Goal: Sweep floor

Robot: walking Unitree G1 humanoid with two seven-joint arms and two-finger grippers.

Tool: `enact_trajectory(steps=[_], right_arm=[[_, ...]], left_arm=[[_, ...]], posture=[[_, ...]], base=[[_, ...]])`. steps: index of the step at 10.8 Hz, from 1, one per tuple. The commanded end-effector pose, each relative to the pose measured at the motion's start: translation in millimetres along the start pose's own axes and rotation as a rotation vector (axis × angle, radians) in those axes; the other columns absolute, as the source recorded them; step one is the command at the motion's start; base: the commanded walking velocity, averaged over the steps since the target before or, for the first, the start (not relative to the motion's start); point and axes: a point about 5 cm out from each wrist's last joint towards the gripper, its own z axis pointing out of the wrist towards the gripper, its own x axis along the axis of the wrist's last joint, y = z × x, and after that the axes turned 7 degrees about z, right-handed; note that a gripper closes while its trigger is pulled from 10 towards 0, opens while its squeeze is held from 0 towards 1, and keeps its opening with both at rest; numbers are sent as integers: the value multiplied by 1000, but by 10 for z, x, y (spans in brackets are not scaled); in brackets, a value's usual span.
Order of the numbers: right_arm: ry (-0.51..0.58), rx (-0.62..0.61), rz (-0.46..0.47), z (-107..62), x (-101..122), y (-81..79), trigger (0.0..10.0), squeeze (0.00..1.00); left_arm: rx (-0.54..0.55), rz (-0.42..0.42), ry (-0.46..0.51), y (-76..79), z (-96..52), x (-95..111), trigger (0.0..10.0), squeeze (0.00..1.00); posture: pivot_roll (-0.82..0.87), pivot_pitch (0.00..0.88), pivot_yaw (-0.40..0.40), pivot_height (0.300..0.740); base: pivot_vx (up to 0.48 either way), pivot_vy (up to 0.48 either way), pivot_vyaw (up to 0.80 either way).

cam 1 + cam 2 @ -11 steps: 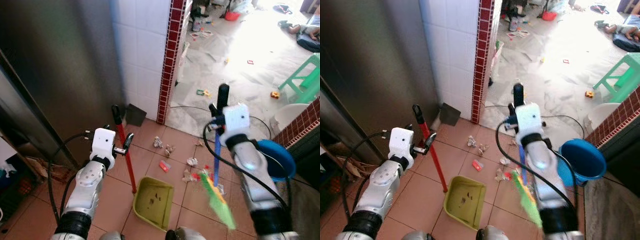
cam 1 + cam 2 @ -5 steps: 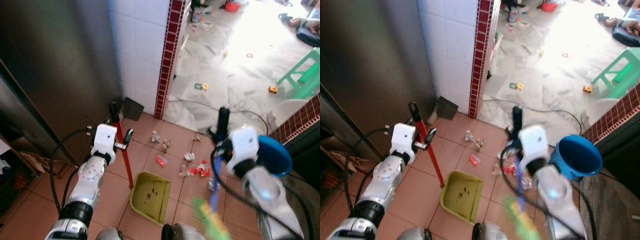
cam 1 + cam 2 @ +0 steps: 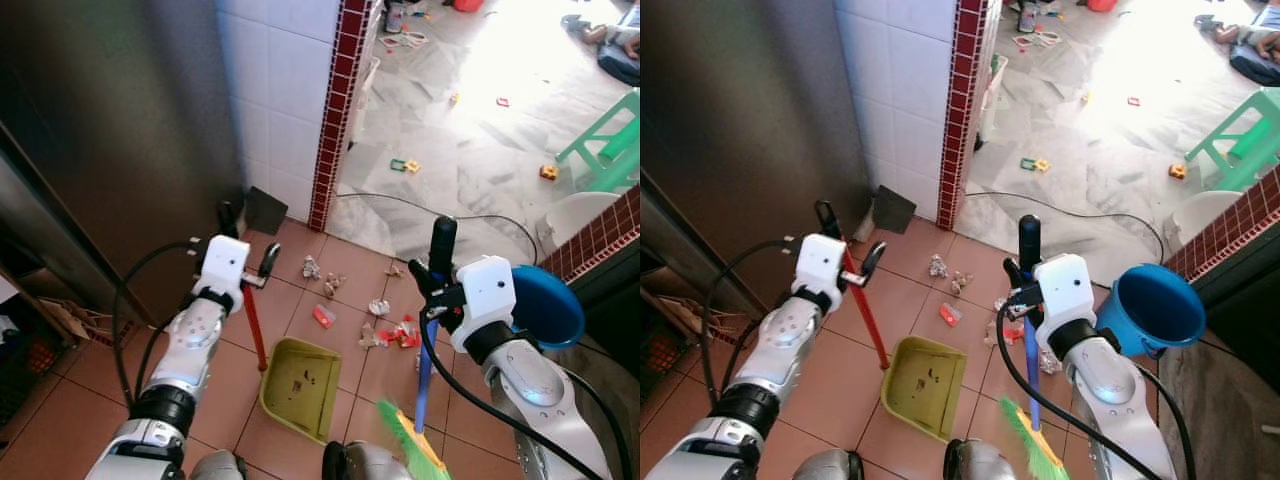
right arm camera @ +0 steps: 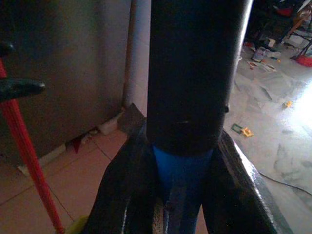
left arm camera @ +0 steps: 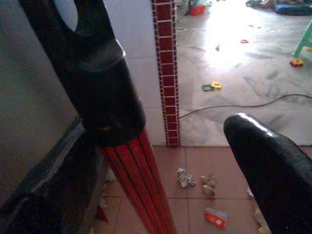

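A yellow-green dustpan (image 3: 300,387) sits on the terracotta tiles. Its red handle (image 3: 252,330) rises between the fingers of my left gripper (image 3: 250,272). In the left wrist view the handle (image 5: 141,195) lies against one finger, with a gap to the other finger (image 5: 273,170), so the gripper is open. My right gripper (image 3: 432,290) is shut on the black-topped blue broom handle (image 3: 424,360). The green bristles (image 3: 410,440) are near my feet. Crumpled paper (image 3: 312,268) and red wrappers (image 3: 395,333) lie beyond the pan.
A steel cabinet (image 3: 100,150) stands to the left, next to a white tiled wall with a red brick edge (image 3: 335,100). A blue bucket (image 3: 545,305) sits by my right arm. A black cable (image 3: 430,210), toys and a green stool (image 3: 610,150) are on the marble floor beyond.
My right arm has drawn the broom back toward me, so the bristles are now near my feet. The left gripper has moved a little, and the dustpan has kept its place. The camera has shifted.
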Motion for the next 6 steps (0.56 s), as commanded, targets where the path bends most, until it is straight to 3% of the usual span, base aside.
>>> enact_trajectory(steps=[1,6], right_arm=[[20,-10,-31,-8,77,21,10000,0],[8,-10,-33,-4,61,11,10000,0]], left_arm=[[-20,16,5,45,18,8,10000,0],[52,7,14,-16,65,36,10000,0]], posture=[[-175,132,-96,740],[-175,123,-96,740]], base=[[0,0,0],[0,0,0]])
